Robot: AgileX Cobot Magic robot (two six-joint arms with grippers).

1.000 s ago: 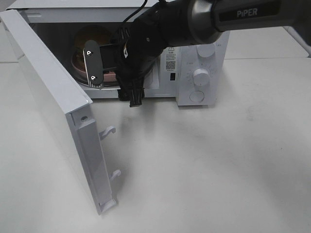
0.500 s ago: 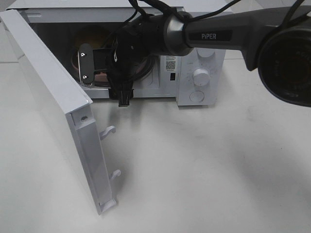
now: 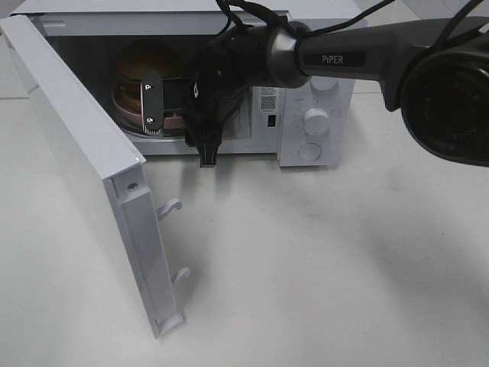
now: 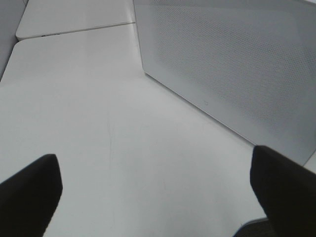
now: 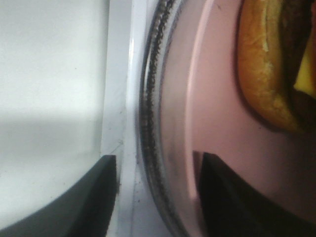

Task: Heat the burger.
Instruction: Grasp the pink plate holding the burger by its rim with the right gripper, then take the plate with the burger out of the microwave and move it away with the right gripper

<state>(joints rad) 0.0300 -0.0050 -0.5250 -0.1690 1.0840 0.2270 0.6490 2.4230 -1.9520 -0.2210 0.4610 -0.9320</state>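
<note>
The burger (image 3: 145, 57) sits on a pink plate (image 3: 124, 105) inside the open microwave (image 3: 315, 84). In the right wrist view its tan bun (image 5: 261, 74) rests on the plate (image 5: 222, 108), which lies on the glass turntable (image 5: 150, 98). My right gripper (image 3: 164, 103) is at the microwave's mouth in front of the plate. Its jaws are apart (image 5: 157, 197), and the turntable rim and plate edge show between them. My left gripper (image 4: 153, 197) is open over bare table and holds nothing. It does not show in the exterior view.
The microwave door (image 3: 76, 153) swings wide open toward the front left, latch hooks (image 3: 172, 206) sticking out. Its perforated panel (image 4: 237, 64) stands just ahead of the left gripper. The control knobs (image 3: 315, 118) are on the right. White table (image 3: 321, 260) lies in front.
The right gripper swung left, then back right at the microwave's mouth. Its jaws have narrowed. Burger, plate and left gripper have not moved.
</note>
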